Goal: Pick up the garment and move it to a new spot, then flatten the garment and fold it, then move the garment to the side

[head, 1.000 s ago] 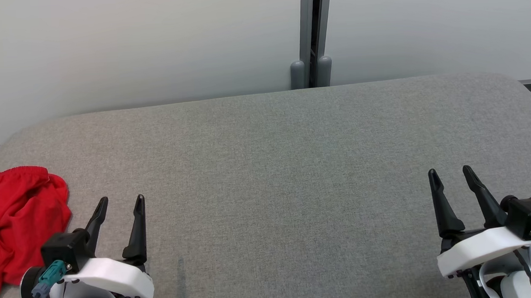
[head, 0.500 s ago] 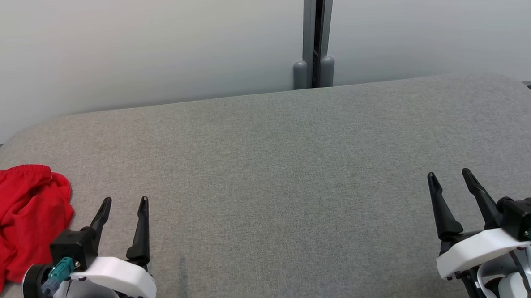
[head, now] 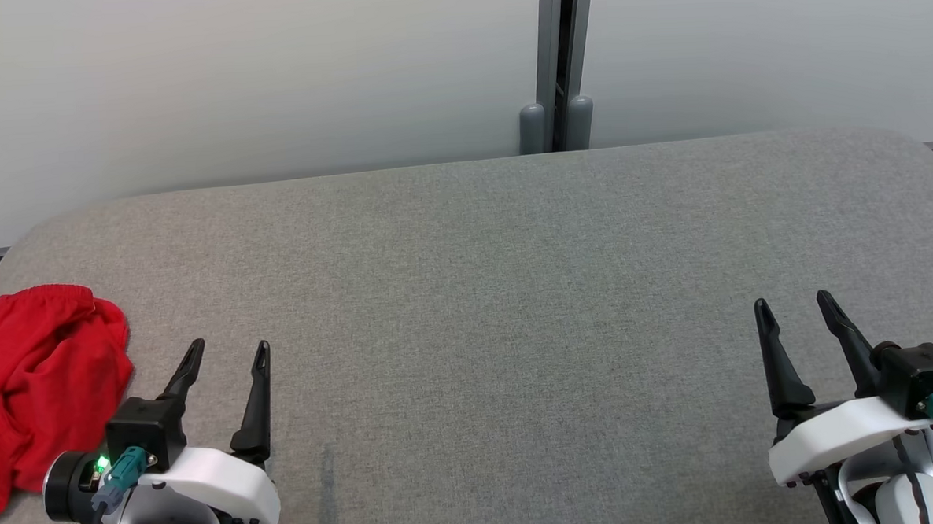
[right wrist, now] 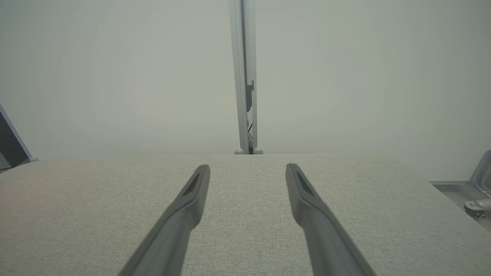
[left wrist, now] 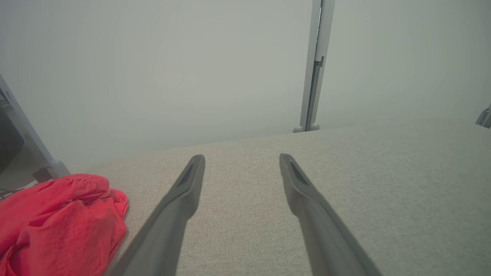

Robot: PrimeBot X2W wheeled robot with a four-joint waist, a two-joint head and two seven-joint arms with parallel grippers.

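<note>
The garment [head: 35,391] is a crumpled red cloth with an elastic waistband, lying at the left edge of the grey fabric table [head: 484,293]. It also shows at the lower left of the left wrist view as a bunched red garment [left wrist: 57,226]. My left gripper [head: 229,353] stands open just to the right of it, apart from the cloth, with nothing between its fingers [left wrist: 184,191]. At the lower right my right gripper [head: 794,304] is open too, over bare table, its fingers [right wrist: 303,195] empty.
A pale wall runs behind the table, split by a grey vertical post [head: 558,61] with two rounded feet. The table's corners are rounded. Grey metal parts [right wrist: 479,191] sit past the right end of the table.
The whole head view has shifted slightly, so the camera moved. My left gripper has stayed in place relative to the garment. The garment lies as before.
</note>
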